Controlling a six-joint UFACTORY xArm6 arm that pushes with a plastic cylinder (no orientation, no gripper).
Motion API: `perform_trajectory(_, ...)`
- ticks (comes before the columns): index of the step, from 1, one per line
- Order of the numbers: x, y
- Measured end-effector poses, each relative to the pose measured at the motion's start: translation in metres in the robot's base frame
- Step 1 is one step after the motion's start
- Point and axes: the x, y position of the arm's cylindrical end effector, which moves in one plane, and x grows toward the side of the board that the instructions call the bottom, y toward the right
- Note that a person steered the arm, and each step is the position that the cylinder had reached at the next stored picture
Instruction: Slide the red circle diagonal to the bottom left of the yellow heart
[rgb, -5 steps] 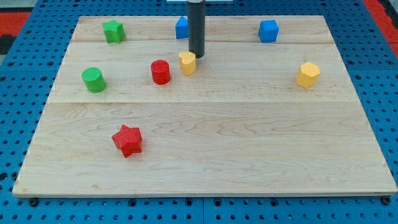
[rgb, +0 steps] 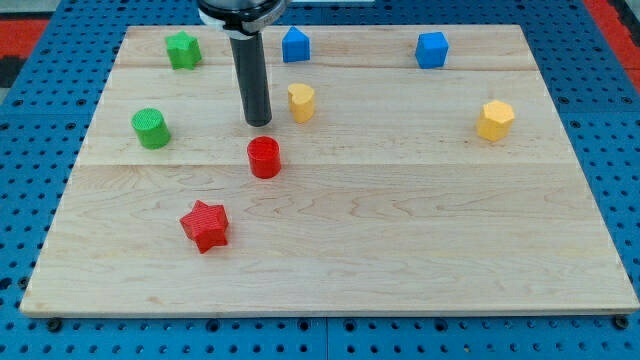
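Resting spot of my tip (rgb: 258, 123): on the wooden board (rgb: 400, 240), just above the red circle (rgb: 264, 157), left of the yellow heart (rgb: 301, 101) — touching neither.
Red circle: below-left of the yellow heart, near it.
Fingers: none — a bare rod.
Others: red star (rgb: 206, 225), green cylinder (rgb: 151, 128), green star (rgb: 182, 49), two blue blocks (rgb: 295, 44) (rgb: 432, 49), yellow hexagon (rgb: 494, 119).
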Motion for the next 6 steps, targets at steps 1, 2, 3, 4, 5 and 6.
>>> perform_trajectory(1, 0.085, 0.043)
perform_trajectory(2, 0.103, 0.043)
perform_trajectory(3, 0.162, 0.056)
perform_trajectory(4, 0.135, 0.005)
perform_trajectory(5, 0.069, 0.016)
perform_trajectory(6, 0.053, 0.011)
